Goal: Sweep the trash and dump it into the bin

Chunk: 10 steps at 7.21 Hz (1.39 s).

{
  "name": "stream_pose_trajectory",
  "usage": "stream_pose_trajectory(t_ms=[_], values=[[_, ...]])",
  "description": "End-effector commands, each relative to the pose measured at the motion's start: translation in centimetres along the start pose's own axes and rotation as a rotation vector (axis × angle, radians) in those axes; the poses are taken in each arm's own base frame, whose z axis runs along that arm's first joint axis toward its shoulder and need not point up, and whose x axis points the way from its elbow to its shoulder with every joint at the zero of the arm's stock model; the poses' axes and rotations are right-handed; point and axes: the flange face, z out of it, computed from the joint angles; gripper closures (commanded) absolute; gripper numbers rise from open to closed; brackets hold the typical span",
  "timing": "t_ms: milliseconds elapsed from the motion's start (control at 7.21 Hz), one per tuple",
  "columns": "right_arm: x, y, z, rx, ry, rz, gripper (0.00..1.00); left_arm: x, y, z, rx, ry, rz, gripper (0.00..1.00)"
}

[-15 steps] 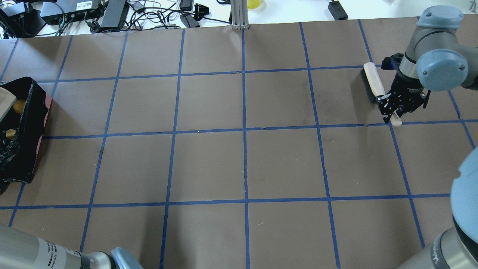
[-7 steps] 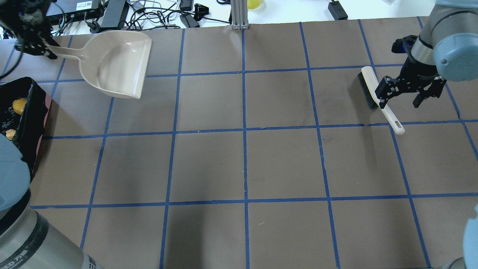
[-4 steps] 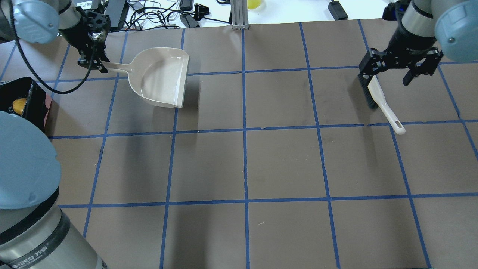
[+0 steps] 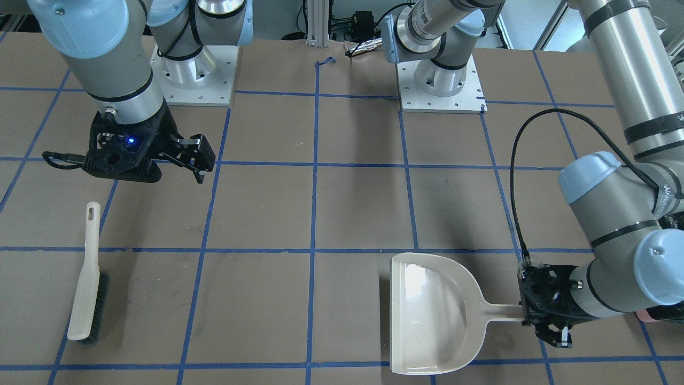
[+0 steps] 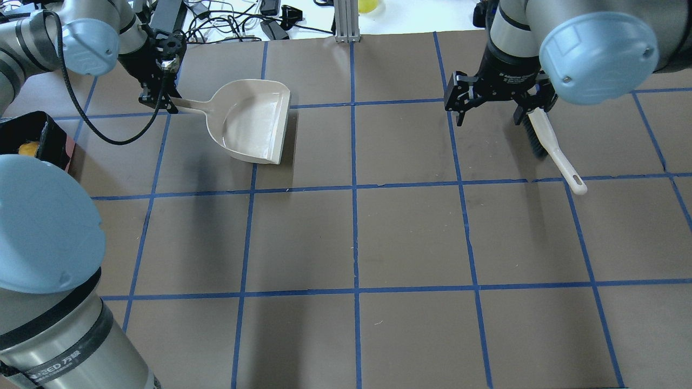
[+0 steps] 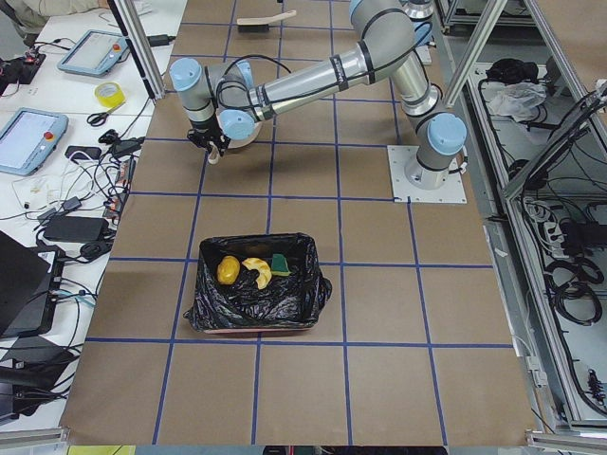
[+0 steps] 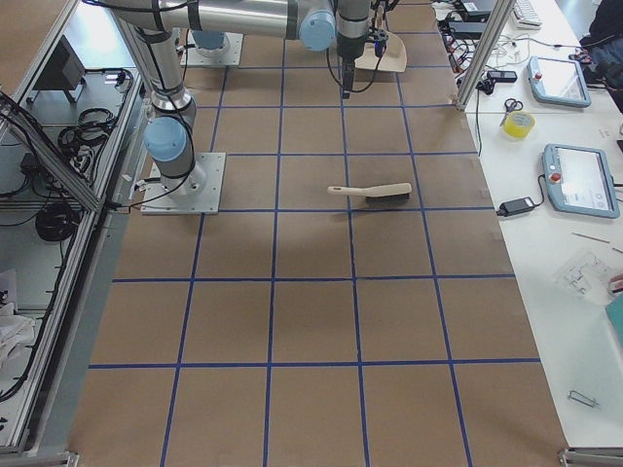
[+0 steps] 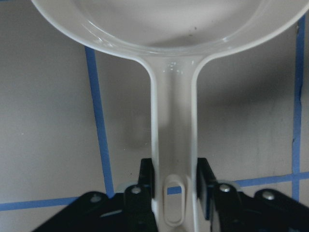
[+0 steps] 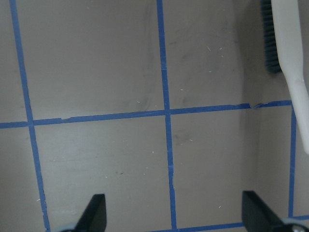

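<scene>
- The left gripper point(image 5: 160, 101) pinches the handle end of the beige dustpan point(image 5: 254, 121). In the overhead view the pan is toward 11 o'clock on the table point(image 5: 411, 237), its mouth facing roughly 3 o'clock.
- The right gripper point(image 5: 488, 108) hangs with jaws spread wide, holding nothing; the brush point(image 5: 551, 148) lies at its 4 o'clock.
- The bin point(image 6: 213, 305) stands at the table's 9 o'clock edge. The golden lump point(image 6: 228, 270), curled strip point(image 6: 258, 273) and wedge point(image 6: 281, 262) lie inside it.

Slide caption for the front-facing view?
Left gripper holds the empty dustpan by its handle; right gripper, open, hovers near the brush.
</scene>
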Motion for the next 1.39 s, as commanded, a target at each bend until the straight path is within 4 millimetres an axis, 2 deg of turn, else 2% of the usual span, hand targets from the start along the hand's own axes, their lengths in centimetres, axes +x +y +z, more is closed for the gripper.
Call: stream_pose_trajectory(t_ms=[0,277,555,693,832,971,1109,1248], values=[[-2.5,0.9,0.0,0.005,-0.001,-0.043,0.00,0.1,0.0,1.4,-0.002,-0.002,0.006,1.00],[-2.7,0.9,0.3,0.000,0.001,-0.039,0.00,0.4,-0.1,2.4,-0.002,-0.002,0.001,1.00],[-2.0,0.9,-0.2,0.009,0.003,-0.023,0.00,0.8,-0.2,2.3,-0.003,0.000,0.009,1.00],[-1.7,1.1,-0.2,0.001,0.010,-0.017,0.00,0.8,-0.2,2.5,-0.007,-0.010,0.000,0.88],[-1.5,2.2,-1.7,0.026,0.017,-0.034,0.00,0.8,0.0,2.6,-0.005,-0.008,0.000,0.76],[-1.3,2.8,-1.2,0.013,0.019,-0.039,0.00,0.8,0.0,2.8,-0.005,-0.005,-0.002,0.69],[-1.1,3.6,-1.3,0.016,0.019,-0.044,0.00,1.0,0.0,2.5,-0.007,-0.009,-0.007,0.57],[-1.0,4.0,-1.1,0.009,0.022,-0.110,0.00,1.3,0.0,0.9,-0.037,-0.014,-0.005,0.56]])
